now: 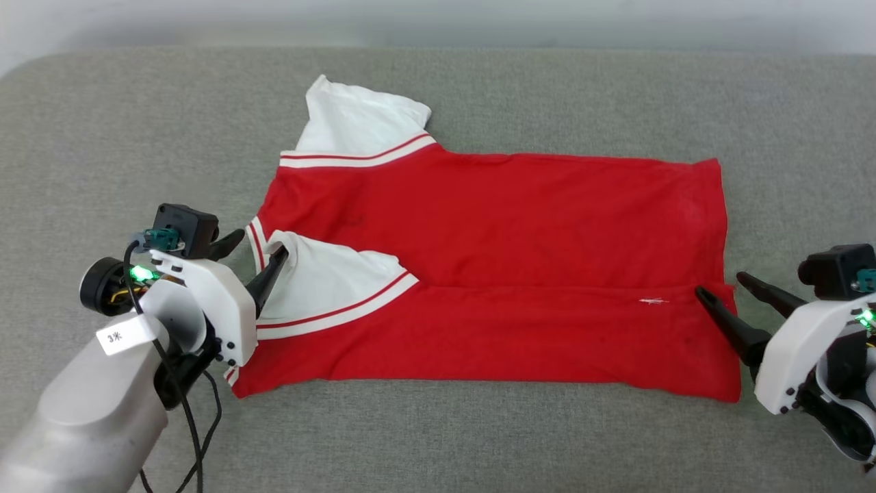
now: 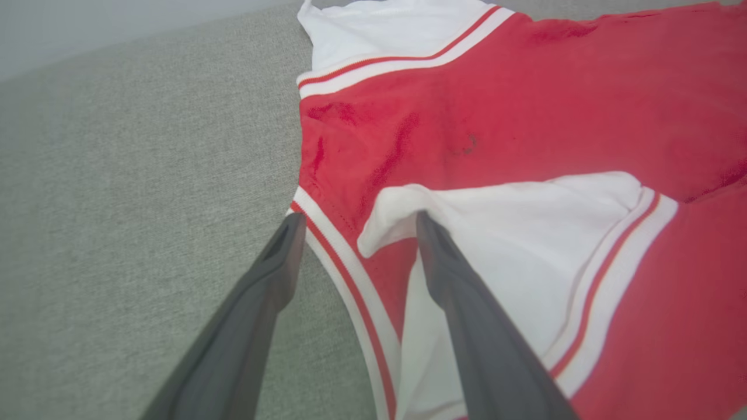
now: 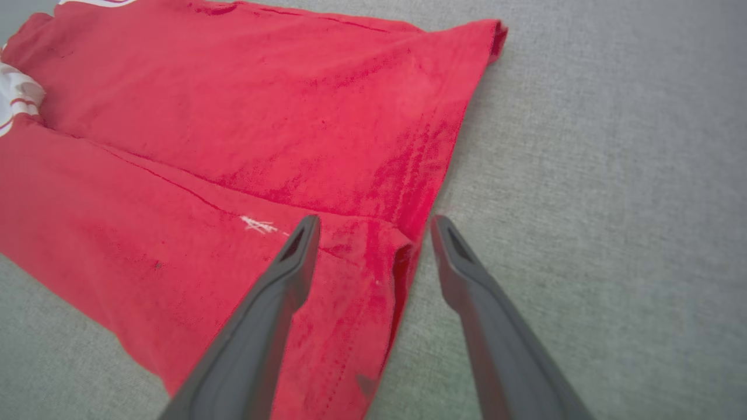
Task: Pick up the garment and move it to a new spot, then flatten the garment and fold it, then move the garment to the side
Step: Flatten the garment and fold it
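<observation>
Red T-shirt (image 1: 493,226) is lying half-folded. Left gripper (image 1: 259,245) and right gripper (image 1: 720,284) are standing at its ends — jaws spread, empty.

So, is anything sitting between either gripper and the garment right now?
Nothing visible does. The open left gripper straddles the striped edge of the garment by the folded-in white sleeve; the open right gripper straddles the hem at the opposite end. Each has one finger over cloth and one over the grey cushion.
</observation>
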Controlling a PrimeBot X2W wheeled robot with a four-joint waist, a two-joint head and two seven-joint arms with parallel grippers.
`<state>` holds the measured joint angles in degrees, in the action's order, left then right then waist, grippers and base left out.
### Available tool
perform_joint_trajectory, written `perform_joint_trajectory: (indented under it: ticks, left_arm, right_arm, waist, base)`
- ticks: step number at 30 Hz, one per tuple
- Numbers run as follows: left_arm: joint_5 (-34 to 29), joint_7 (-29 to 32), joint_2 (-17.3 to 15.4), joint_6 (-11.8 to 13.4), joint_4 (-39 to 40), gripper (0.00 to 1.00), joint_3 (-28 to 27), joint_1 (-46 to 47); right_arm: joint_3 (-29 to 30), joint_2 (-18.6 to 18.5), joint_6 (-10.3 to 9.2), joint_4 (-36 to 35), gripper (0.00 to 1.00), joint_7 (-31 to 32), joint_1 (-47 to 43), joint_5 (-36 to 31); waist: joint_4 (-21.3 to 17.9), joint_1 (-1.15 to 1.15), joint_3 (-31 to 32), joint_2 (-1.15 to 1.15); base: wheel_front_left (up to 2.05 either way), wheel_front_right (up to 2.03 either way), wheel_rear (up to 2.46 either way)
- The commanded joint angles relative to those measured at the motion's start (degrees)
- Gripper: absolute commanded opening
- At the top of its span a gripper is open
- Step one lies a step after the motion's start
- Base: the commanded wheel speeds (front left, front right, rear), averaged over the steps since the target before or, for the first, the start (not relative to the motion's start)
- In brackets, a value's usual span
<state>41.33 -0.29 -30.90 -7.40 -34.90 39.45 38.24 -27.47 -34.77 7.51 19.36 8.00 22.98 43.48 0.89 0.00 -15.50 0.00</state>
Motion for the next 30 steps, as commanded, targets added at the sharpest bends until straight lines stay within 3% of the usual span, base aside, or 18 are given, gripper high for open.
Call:
perform_joint_trajectory:
  ticks: [1, 9, 18, 24, 30]
  left_arm:
    - [0.5, 0.7, -0.6, 0.0, 0.3, 1.00, 0.4, 1.0]
    - [8.5, 17.6, -7.3, 0.0, 8.2, 1.00, 6.7, 4.0]
    - [15.4, 37.3, -10.3, 0.0, 13.9, 1.00, 11.9, 7.3]
    - [17.4, 43.1, -9.7, 0.0, 13.0, 1.00, 14.5, 6.6]
    - [18.0, 43.2, -9.0, 0.0, 9.7, 1.00, 16.3, 4.8]
  right_arm:
    - [0.3, -0.4, -0.04, -0.3, 1.00, -0.4, -0.9, 0.2]
    - [2.2, -1.6, -0.04, -2.7, 1.00, 0.0, -3.6, 0.0]
    - [2.8, -0.2, -0.04, -4.5, 1.00, 2.9, -4.5, -0.8]
    - [2.8, 0.5, -0.04, -5.3, 1.00, 4.2, -3.7, -1.4]
    - [3.1, 1.0, -0.04, -6.0, 1.00, 4.9, -2.8, -1.8]
  waist:
    - [0.8, 0.00, 1.4, 0.00]
    - [2.6, 0.00, 4.7, 0.00]
    - [3.2, 0.00, 5.3, 0.00]
    - [2.2, 0.00, 4.4, 0.00]
    - [0.5, 0.00, 2.4, 0.00]
  base:
    - [0.00, 0.00, 0.00]
    - [0.00, 0.00, 0.00]
    - [0.00, 0.00, 0.00]
    - [0.00, 0.00, 0.00]
    - [0.00, 0.00, 0.00]
